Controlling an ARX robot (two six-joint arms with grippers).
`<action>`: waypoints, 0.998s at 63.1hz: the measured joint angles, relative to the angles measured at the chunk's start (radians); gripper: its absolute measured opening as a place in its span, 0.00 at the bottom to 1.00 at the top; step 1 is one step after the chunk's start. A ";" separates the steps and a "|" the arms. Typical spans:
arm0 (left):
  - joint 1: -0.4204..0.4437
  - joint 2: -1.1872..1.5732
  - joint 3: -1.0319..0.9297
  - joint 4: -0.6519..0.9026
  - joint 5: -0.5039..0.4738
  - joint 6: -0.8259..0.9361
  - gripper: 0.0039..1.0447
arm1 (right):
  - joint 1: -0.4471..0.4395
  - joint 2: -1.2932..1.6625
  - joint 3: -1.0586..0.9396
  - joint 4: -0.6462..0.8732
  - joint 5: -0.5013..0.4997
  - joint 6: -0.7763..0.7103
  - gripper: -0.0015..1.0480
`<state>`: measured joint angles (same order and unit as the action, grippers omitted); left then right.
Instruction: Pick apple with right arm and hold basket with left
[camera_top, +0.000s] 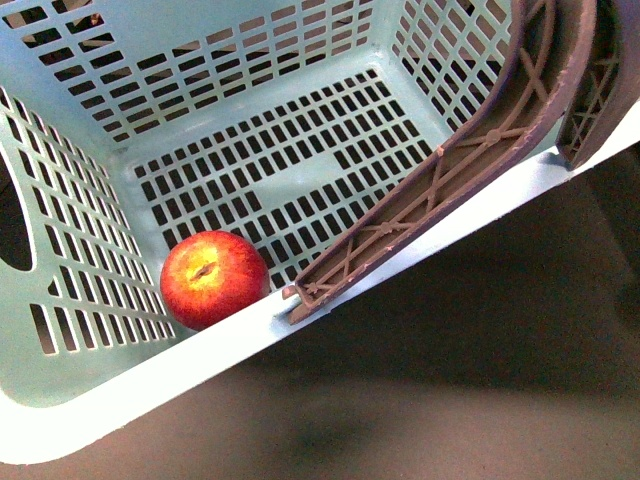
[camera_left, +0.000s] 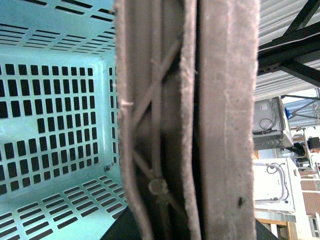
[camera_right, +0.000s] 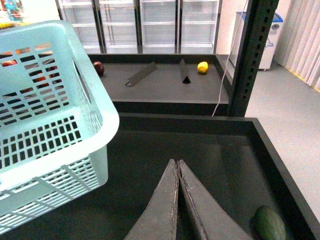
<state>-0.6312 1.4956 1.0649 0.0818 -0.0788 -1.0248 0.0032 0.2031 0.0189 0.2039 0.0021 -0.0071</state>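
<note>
The apple (camera_top: 213, 277), red with a yellow patch, lies on the slotted floor of the aqua basket (camera_top: 150, 370), against its near wall. One brown ribbed handle swings up from the near rim toward the upper right. Up close in the left wrist view, that handle fills the middle, with my left gripper (camera_left: 190, 227) shut on it and the basket's inside (camera_left: 50, 125) beside it. My right gripper (camera_right: 177, 162) is shut and holds nothing, over a dark tray just outside the basket's corner (camera_right: 50, 145). Neither gripper shows in the front view.
A green fruit (camera_right: 270, 223) lies in the dark tray (camera_right: 280, 165) near the right gripper. Farther off, a second dark tray holds a dark red fruit (camera_right: 99, 67), a yellow fruit (camera_right: 202, 67) and two dividers. A black perforated post (camera_right: 252, 55) stands to one side.
</note>
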 joint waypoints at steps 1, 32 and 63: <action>0.000 0.000 0.000 0.000 0.000 0.000 0.14 | 0.000 -0.003 0.000 -0.003 0.000 0.000 0.02; 0.000 0.000 0.000 0.000 0.000 -0.003 0.14 | 0.000 -0.197 0.000 -0.203 0.000 0.000 0.02; 0.000 0.000 0.000 0.000 0.000 0.000 0.14 | 0.000 -0.197 0.000 -0.203 0.000 0.000 0.77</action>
<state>-0.6308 1.4956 1.0649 0.0818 -0.0788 -1.0252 0.0032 0.0059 0.0189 0.0013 0.0021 -0.0071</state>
